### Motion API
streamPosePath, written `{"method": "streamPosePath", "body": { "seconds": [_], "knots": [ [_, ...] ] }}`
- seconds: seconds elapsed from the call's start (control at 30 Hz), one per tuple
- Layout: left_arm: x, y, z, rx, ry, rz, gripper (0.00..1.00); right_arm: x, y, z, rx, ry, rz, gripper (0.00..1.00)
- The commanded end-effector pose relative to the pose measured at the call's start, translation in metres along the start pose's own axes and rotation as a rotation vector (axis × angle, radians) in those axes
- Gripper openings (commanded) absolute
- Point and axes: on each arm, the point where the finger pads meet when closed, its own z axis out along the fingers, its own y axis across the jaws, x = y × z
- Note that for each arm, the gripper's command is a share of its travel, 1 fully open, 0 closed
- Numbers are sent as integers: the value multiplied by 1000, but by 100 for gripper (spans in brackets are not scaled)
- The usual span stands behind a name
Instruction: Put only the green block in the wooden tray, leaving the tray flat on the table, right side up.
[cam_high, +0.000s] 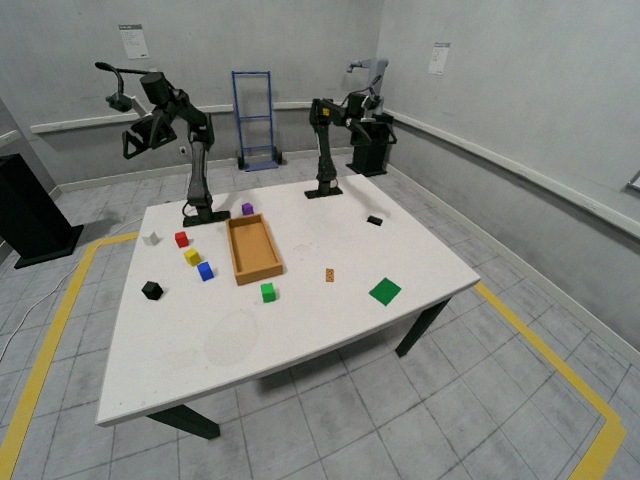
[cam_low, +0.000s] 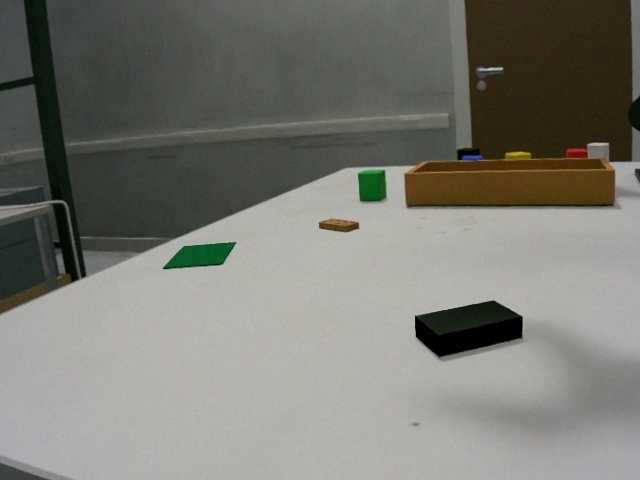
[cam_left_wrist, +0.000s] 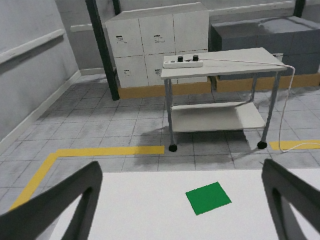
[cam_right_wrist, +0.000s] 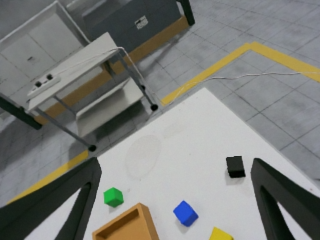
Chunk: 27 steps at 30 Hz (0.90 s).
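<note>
The green block (cam_high: 267, 292) (cam_low: 371, 185) (cam_right_wrist: 113, 197) stands on the table, outside the wooden tray and just off its near short end in the top view. The wooden tray (cam_high: 258, 274) (cam_low: 509, 189) lies flat, right side up, and looks empty. My left gripper (cam_high: 382, 141) (cam_left_wrist: 177, 167) is open and empty, raised high above the table on the right in the top view. My right gripper (cam_high: 139, 151) (cam_right_wrist: 171, 164) is open and empty, raised high on the left in that view, far from the green block.
Blue (cam_high: 205, 271), yellow (cam_high: 192, 256), red (cam_high: 181, 239), white (cam_high: 150, 238) and black (cam_high: 152, 290) blocks lie left of the tray. A purple block (cam_high: 247, 208) is behind it. A flat green square (cam_high: 385, 291), a small brown piece (cam_high: 329, 274) and a black bar (cam_high: 374, 220) lie right.
</note>
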Motion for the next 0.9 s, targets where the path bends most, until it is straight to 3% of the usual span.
{"method": "streamPosePath", "body": {
  "seconds": [0.0, 0.57, 0.7, 0.87],
  "knots": [
    [-8, 0, -2, 1, -20, -1, 100, -3, 1, 0, -2, -8, 0, 100],
    [-8, 0, -2, 1, -20, -1, 100, -3, 1, 0, -2, -8, 0, 100],
    [-8, 0, -2, 1, -20, -1, 100, 21, -9, -2, 24, 75, -40, 100],
    [-8, 0, -2, 1, -20, -1, 100, 90, -50, -17, 150, 281, -150, 100]
  ]
}}
